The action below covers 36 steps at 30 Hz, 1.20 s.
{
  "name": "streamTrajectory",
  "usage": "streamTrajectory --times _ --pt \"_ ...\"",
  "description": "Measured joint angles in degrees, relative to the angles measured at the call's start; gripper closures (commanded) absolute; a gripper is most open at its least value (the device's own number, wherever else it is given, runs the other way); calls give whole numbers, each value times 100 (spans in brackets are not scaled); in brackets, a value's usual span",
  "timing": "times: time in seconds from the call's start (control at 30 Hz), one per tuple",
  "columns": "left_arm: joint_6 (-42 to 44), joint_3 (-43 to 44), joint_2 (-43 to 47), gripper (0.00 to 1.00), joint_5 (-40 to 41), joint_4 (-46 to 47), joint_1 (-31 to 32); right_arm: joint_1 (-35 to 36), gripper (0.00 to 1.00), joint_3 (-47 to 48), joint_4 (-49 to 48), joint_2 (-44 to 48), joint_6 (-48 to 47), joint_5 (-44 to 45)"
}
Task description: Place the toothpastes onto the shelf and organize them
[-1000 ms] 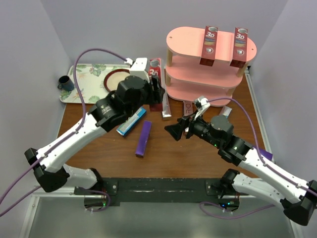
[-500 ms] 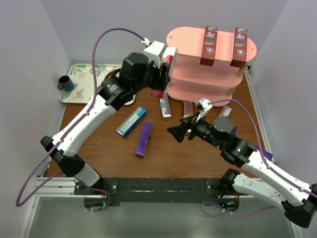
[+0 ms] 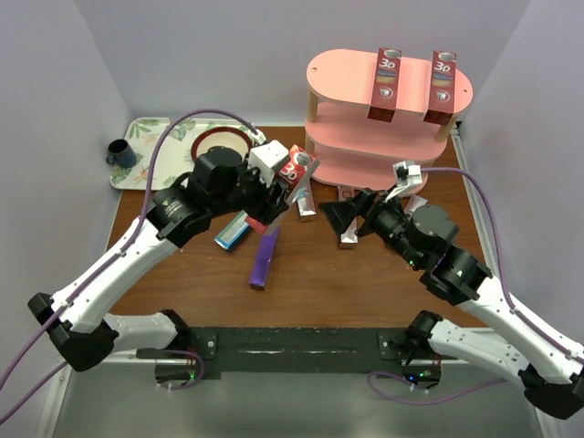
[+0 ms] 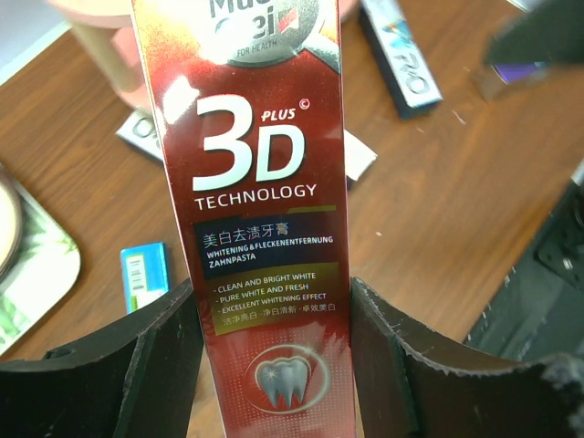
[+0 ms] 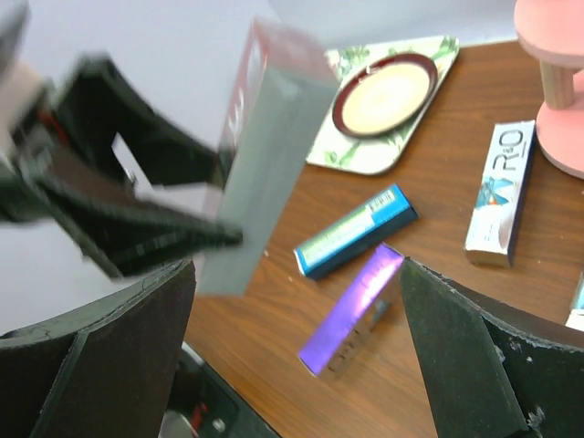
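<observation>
Top external view: the left gripper point(image 3: 274, 203) is closed on a red carton point(image 3: 295, 175) and clamps its lower part. The carton is clear of the table point(image 3: 365, 292) and tilted, with its upper end leaning toward the shelf point(image 3: 342, 78). It hangs over the far middle of the table, near the shelf's lowest board. In the left wrist view, the carton's front face with the "3D TECHNOLOGY" print fills the gap between the fingers point(image 4: 164, 365), and each finger lies against one long edge.

The right gripper point(image 3: 334, 215) is open, its jaws spread wide with nothing between them. It hovers over the table in front of the shelf, pointing toward the left gripper. In the right wrist view the red carton shows blurred, with a grey side face.

The shelf stands at the far right corner of the table. Two more red cartons point(image 3: 386, 84) lie across its top board, side by side and apart, with their near ends overhanging the front rim.

On the table:
- A purple carton point(image 3: 265, 255) lies at the middle.
- A teal-blue carton point(image 3: 239, 228) lies just beside it toward the left edge, partly under the left arm.
- A silver-white carton point(image 5: 500, 193) lies near the shelf's foot.

A floral tray point(image 3: 155, 146) occupies the far left corner and carries a plate point(image 3: 219, 144). A mug point(image 3: 120, 153) stands at the tray's left edge; whether it is on the tray or beside it cannot be told.
</observation>
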<state>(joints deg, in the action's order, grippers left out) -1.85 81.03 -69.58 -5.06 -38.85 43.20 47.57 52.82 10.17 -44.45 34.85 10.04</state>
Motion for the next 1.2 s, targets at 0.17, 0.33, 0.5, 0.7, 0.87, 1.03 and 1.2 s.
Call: streamTrajectory --times 0.17,0.33,0.5,0.7,0.87,1.03,1.2 --pt "330 -85 20 100 -496 -13 79 0 1 264 -37 -264 461 221" --pt "544 -105 -118 100 -656 -33 369 0 1 313 -26 -682 822 398" --pt "662 -105 -201 100 -671 -33 671 -20 7 313 -44 -918 1082 487" --pt "750 -170 -208 100 -673 26 798 -131 61 293 -153 -990 1432 501" --pt "750 -400 -195 91 -667 197 796 -188 84 229 -216 -905 1602 374" --pt "739 -813 -4 51 -693 675 813 -238 89 114 -201 -782 1729 332" --pt "695 -1685 614 21 -780 1725 835 -251 89 31 -192 -584 1893 236"
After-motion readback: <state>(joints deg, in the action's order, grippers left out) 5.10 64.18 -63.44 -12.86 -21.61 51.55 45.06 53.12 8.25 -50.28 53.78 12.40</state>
